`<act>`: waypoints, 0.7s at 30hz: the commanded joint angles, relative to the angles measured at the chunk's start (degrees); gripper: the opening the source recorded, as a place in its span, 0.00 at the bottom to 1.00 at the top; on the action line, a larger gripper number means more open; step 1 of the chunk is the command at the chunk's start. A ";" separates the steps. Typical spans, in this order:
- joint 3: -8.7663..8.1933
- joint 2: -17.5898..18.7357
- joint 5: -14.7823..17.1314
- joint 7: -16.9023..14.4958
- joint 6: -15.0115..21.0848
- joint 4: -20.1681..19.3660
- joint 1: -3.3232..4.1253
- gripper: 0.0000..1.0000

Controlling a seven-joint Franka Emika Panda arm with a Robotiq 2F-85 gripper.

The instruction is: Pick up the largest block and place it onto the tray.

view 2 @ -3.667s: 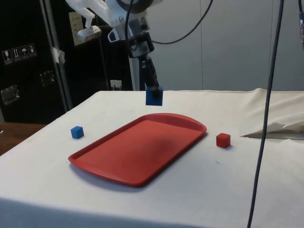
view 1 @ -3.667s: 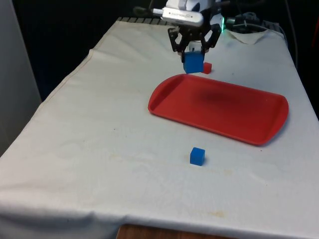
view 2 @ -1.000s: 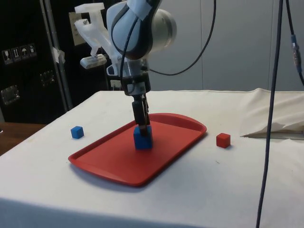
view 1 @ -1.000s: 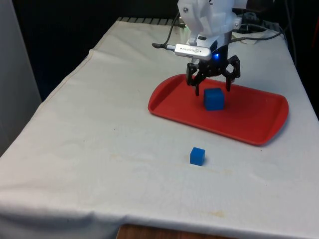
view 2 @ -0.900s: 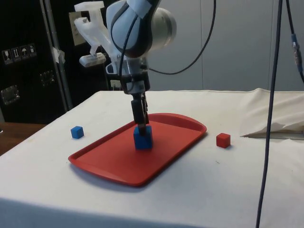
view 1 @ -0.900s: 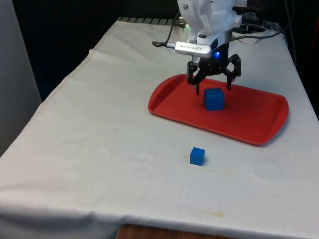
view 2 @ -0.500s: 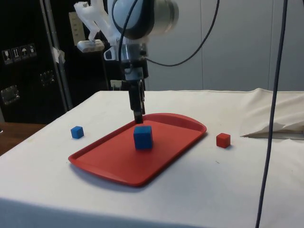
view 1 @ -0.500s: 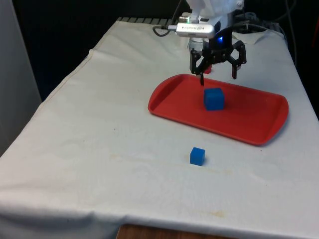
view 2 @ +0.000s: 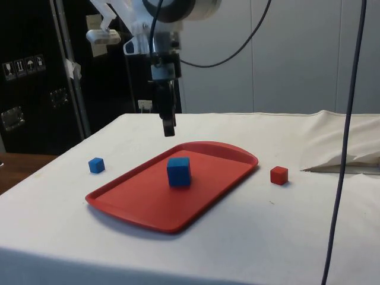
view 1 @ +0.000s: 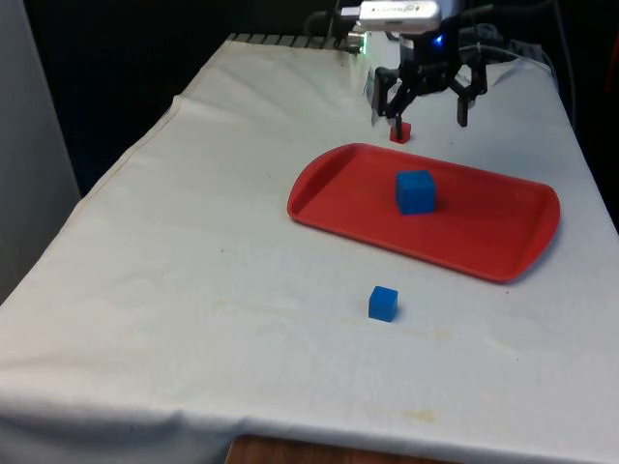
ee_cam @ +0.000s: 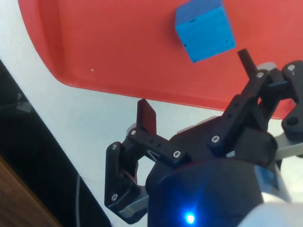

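1. The large blue block (view 1: pixel 415 191) sits on the red tray (view 1: pixel 503 242), near its middle; placing looks done.
2. The end effector (view 1: pixel 428 108) hangs above the tray, fingers apart, empty.

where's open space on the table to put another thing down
Widest bare cloth lies on the front view's left, beside the red tray and small blue block. The tray's end past the large blue block is free. Crowded: far edge, around the small red block.

two blue blocks (view 1: pixel 415 191) (view 1: pixel 383 303), one red block (view 2: pixel 278 174), one tray (view 1: pixel 503 246)
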 commanded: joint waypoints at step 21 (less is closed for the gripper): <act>-0.11 -2.98 -8.08 1.03 -3.38 1.89 0.29 1.00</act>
